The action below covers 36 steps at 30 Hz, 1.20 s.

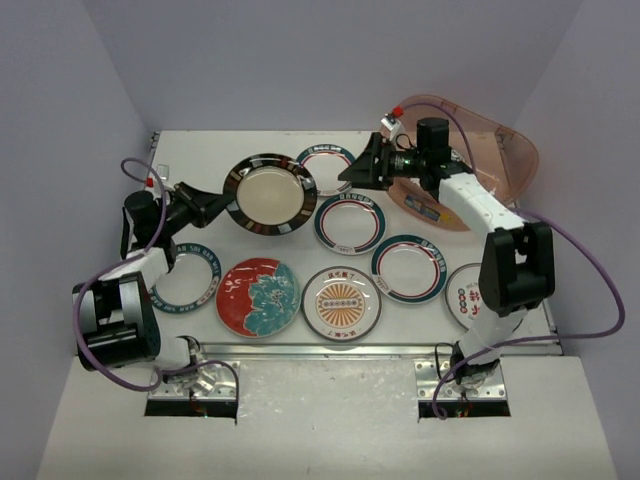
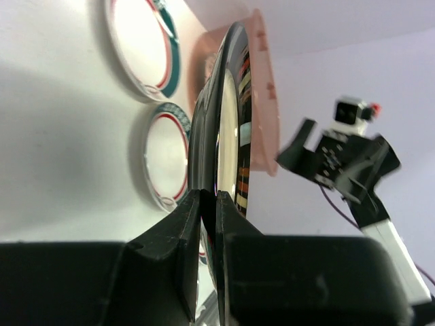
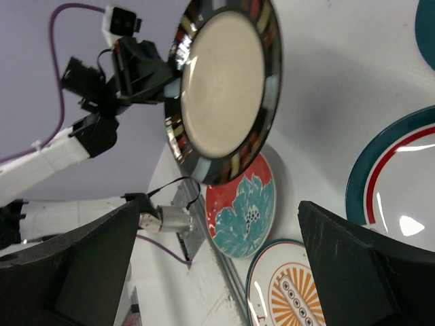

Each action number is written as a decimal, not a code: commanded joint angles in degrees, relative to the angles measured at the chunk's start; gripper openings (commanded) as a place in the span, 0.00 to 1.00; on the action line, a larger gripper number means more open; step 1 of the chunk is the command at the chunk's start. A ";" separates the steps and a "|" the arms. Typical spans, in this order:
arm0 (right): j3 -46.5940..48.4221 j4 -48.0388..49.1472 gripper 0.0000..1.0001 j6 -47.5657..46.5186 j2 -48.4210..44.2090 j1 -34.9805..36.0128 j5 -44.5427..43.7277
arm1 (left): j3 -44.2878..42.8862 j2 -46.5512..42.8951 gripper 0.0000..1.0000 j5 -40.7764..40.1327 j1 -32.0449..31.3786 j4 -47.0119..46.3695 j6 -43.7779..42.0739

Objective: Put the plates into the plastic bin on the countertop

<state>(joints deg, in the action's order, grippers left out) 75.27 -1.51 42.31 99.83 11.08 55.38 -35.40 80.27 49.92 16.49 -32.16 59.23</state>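
My left gripper [image 1: 226,204] is shut on the left rim of a dark-rimmed plate [image 1: 270,194] with a cream centre and holds it tilted above the countertop [image 1: 200,150]. In the left wrist view the plate [image 2: 228,115] is edge-on between the jaws of that gripper [image 2: 209,197]. My right gripper [image 1: 358,165] is open and empty, just right of that plate and facing it [image 3: 221,88]. The pinkish plastic bin [image 1: 490,150] stands at the back right, behind the right arm.
On the countertop lie teal-and-red rimmed plates [image 1: 326,162] [image 1: 350,222] [image 1: 408,268], a blue-rimmed plate [image 1: 188,280], a red-and-teal floral plate [image 1: 258,296], an orange sunburst plate [image 1: 341,302] and a red-lettered plate [image 1: 465,292]. A metal strip [image 1: 330,350] edges the front.
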 commanded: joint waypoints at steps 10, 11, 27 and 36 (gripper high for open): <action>15.30 -9.10 0.94 -2.66 12.96 7.48 -3.40 | 2.79 -6.89 0.00 10.20 -4.55 -19.96 14.78; 14.60 -8.59 0.91 -2.27 13.29 7.73 -2.69 | 2.78 -6.97 0.00 10.20 -4.73 -21.39 15.04; 2.30 1.68 0.00 8.87 0.71 -0.48 -3.31 | -13.03 -11.73 1.00 -8.14 -5.77 32.91 -18.64; -3.67 -0.33 0.00 23.35 -11.31 -21.35 -27.22 | -6.99 -26.91 1.00 -26.16 -6.06 48.21 -34.14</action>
<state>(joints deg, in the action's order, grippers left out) 71.87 -6.44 55.89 95.95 -5.07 39.51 -47.85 56.72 30.71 10.87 6.13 35.15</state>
